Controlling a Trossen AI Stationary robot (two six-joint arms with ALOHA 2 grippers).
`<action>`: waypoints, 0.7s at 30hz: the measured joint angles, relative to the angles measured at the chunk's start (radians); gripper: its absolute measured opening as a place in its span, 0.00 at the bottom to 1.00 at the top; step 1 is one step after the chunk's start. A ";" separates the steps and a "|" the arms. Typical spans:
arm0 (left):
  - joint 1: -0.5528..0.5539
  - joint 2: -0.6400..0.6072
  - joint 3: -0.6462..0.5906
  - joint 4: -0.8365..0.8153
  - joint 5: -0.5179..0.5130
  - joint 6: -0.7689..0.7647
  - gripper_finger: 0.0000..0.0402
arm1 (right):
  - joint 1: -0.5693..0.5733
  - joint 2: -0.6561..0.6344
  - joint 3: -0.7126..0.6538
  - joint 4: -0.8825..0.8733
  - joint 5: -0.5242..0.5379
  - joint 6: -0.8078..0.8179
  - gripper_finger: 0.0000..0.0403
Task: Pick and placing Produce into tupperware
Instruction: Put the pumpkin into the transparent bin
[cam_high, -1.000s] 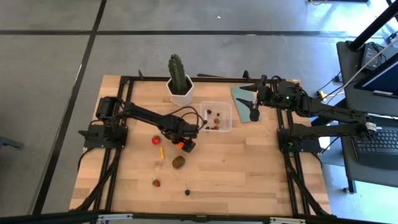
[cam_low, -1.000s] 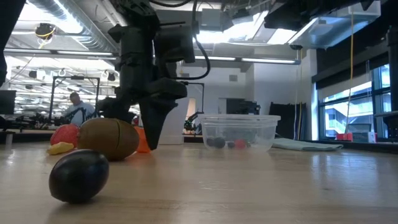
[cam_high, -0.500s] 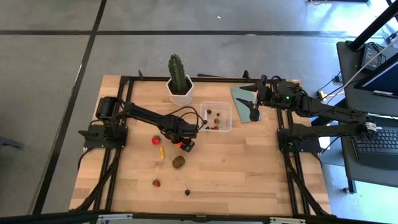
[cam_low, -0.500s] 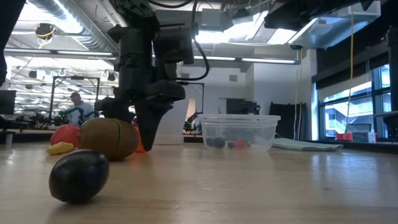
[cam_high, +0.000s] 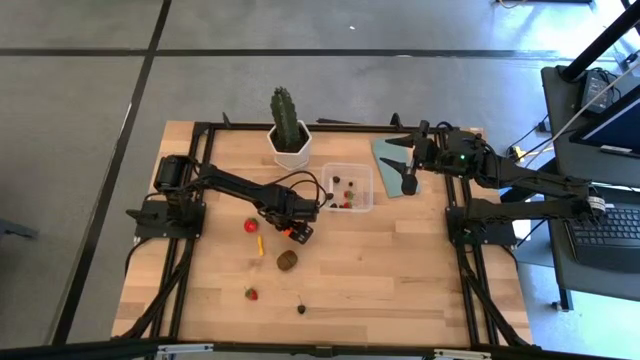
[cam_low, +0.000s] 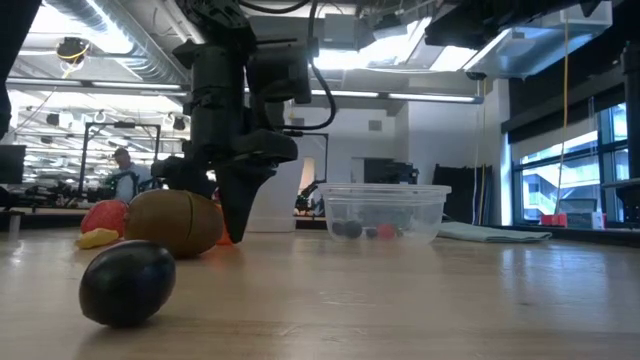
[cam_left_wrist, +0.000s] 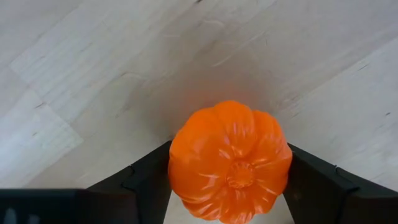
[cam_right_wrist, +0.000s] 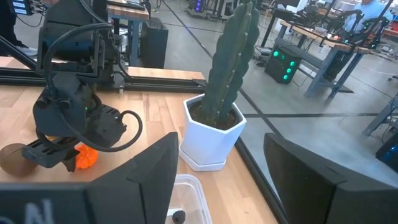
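I see open board right of brown oval (cam_high: 287, 260). Cactus (cam_high: 286, 118) stands just behind tupperware (cam_high: 349, 187); cloth (cam_high: 392, 166) flanks its right side, under right gripper (cam_high: 408, 170).

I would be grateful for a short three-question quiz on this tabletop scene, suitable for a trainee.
1. True or false: the orange ball sits between the left gripper's fingers.
2. Multiple choice: where is the right gripper? A) inside the tupperware; B) over the blue-grey cloth; C) beside the cactus.
3. Fill in: the brown oval lies on the ______.

Key: 1 true; 2 B; 3 table.
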 joint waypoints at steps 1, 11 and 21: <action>0.001 -0.003 0.000 -0.001 0.001 -0.004 0.62 | 0.000 0.000 0.000 0.000 0.000 0.000 0.59; 0.091 -0.105 0.067 0.056 0.054 0.118 0.61 | 0.000 0.000 0.000 0.027 0.000 0.000 0.59; 0.221 -0.085 0.201 0.284 0.051 0.370 0.61 | 0.000 0.000 0.000 0.035 0.000 -0.003 0.59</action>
